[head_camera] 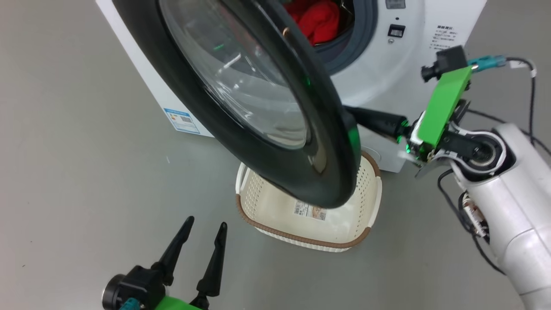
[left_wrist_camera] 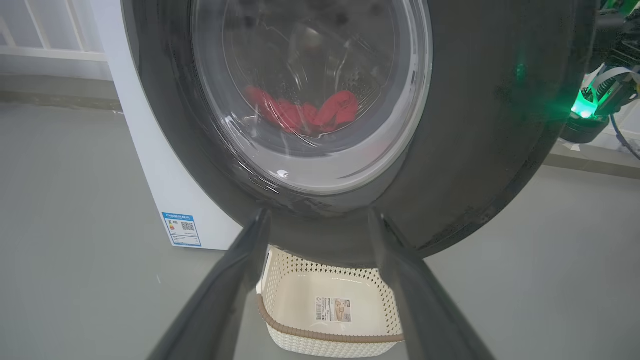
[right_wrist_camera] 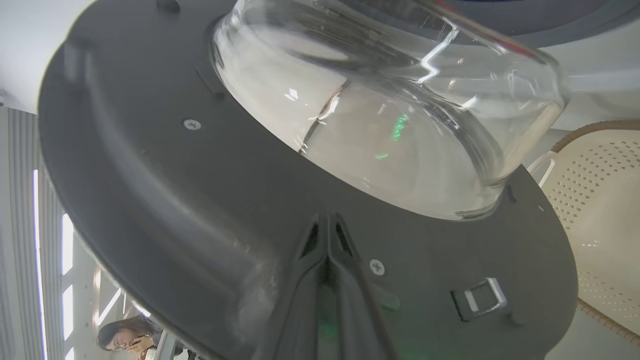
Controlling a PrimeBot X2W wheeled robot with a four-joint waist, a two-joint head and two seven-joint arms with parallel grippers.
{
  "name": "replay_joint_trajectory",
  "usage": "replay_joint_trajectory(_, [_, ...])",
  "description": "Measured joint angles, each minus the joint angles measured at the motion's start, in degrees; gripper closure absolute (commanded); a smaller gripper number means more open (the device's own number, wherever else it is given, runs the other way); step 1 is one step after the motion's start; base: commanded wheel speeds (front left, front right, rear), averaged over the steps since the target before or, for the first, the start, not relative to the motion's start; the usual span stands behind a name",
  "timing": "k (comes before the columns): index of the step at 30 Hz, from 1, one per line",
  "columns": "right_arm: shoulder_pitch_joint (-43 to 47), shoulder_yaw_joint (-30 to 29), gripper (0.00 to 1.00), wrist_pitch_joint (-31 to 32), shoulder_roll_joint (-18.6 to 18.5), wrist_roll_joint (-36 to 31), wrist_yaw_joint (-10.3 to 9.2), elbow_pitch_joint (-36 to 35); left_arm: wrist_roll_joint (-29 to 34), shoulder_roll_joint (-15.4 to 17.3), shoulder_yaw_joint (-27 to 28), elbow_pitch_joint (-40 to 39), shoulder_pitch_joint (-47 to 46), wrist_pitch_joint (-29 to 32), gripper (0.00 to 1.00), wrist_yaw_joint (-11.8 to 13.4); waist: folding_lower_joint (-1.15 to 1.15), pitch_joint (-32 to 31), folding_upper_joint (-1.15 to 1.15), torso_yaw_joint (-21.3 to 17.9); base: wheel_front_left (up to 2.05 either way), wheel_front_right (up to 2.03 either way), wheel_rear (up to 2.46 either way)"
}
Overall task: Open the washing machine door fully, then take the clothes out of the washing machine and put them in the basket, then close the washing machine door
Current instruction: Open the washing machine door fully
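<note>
A smooth grey floor [head_camera: 64,150] spreads beneath both arms. A pale railing [left_wrist_camera: 50,50] lines the wall far beyond the left gripper, and a person [right_wrist_camera: 122,337] shows low and left of the right gripper's fingers in its wrist view.

The left gripper [head_camera: 206,222] hangs over the floor with its fingers spread wide, holding and touching nothing. The right gripper [right_wrist_camera: 327,225] has its fingers pressed together with nothing between them. Its tips rest against the dark inner face of the washing machine door [head_camera: 245,94], just below the glass bowl [right_wrist_camera: 400,125].

The door stands partly open from the washing machine [head_camera: 387,107]. Its outer face is turned to the left gripper and its glass bulge points back towards the right gripper's side. Beyond it, the clothes [head_camera: 318,19] lie in the drum. The basket [head_camera: 254,189] sits mouth up on the floor straight ahead of the left gripper, under the door's lower edge. Its long side runs across that gripper's fingers.
</note>
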Motion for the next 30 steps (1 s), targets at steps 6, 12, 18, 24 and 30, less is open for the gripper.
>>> replay_joint_trajectory(6, [2.7, 1.2, 1.00, 1.0, 1.4, -1.0, 0.00, -2.2, 0.0, 0.0, 0.2, 0.0, 1.0, 0.0, 0.00, 0.0, 0.00, -1.2, 0.00, 1.6, 0.00, 0.00, 0.00])
replay_joint_trajectory(12, [5.5, 2.5, 1.00, 2.1, 2.8, -1.3, 0.01, -4.3, 0.1, 0.0, 0.2, 0.0, 1.5, 0.0, 0.00, 0.0, 0.00, -2.4, 0.00, 3.5, 0.00, 0.00, 0.00])
replay_joint_trajectory(18, [8.1, 3.6, 1.00, 2.4, 4.1, -2.2, 0.00, -6.3, 0.5, 0.1, 0.4, 0.0, 2.6, 0.0, 0.00, 0.0, 0.00, -3.6, 0.00, 5.4, 0.00, 0.00, 0.00])
replay_joint_trajectory(24, [9.8, 4.4, 1.00, 2.5, 5.1, -2.5, 0.00, -7.7, 0.5, 0.1, 1.7, 0.0, 3.2, 0.0, 0.00, 0.0, 0.00, -4.5, 0.00, 7.3, 0.00, 0.00, 0.00])
replay_joint_trajectory(30, [10.7, 5.0, 1.00, 2.4, 6.1, -2.6, 0.00, -8.1, 0.5, 0.1, 2.6, 0.0, 3.4, 0.0, 0.00, 0.1, 0.00, -5.3, 0.00, 9.2, 0.00, 0.00, 0.00])
